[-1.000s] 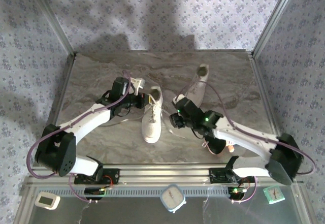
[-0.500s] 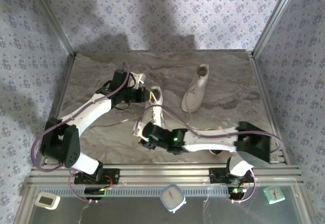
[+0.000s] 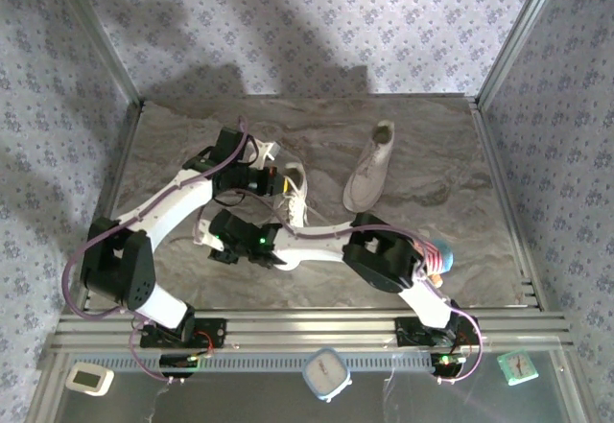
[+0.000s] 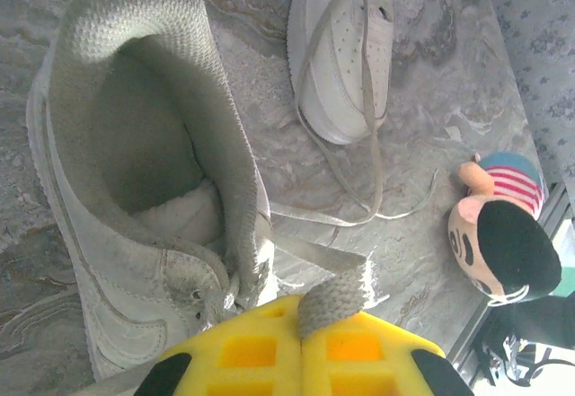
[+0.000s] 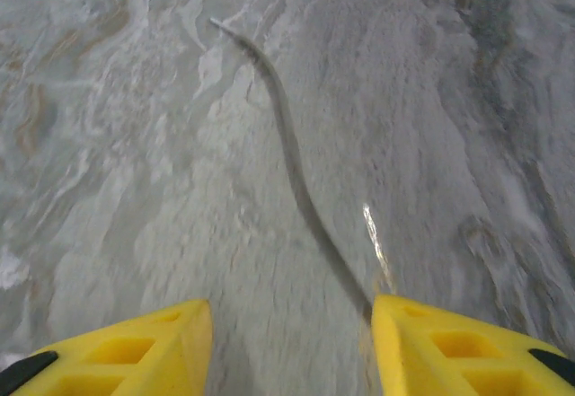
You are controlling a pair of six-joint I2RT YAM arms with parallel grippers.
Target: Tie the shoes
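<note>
Two white shoes lie on the marble table. The nearer shoe (image 3: 291, 196) (image 4: 135, 145) shows its dark opening, and my right arm crosses over its toe. My left gripper (image 3: 267, 178) (image 4: 301, 311) sits at that shoe's opening, shut on a flat white lace end (image 4: 340, 290). The other shoe (image 3: 370, 168) (image 4: 346, 46) lies further right with its laces trailing loose. My right gripper (image 3: 213, 244) (image 5: 292, 342) reaches far left of the near shoe, low over the table and open. A loose lace (image 5: 287, 154) runs along the marble between its yellow fingers (image 5: 440, 347) and close to the right one.
A small black-and-pink plush toy (image 3: 436, 255) (image 4: 503, 234) sits at the front right by my right arm's base. Metal frame posts and patterned walls enclose the table (image 3: 432, 145). A rail (image 3: 307, 325) runs along the near edge.
My right arm has swung from the right side across the front of the near shoe to its left. The left gripper has stayed shut on the lace, shifting slightly.
</note>
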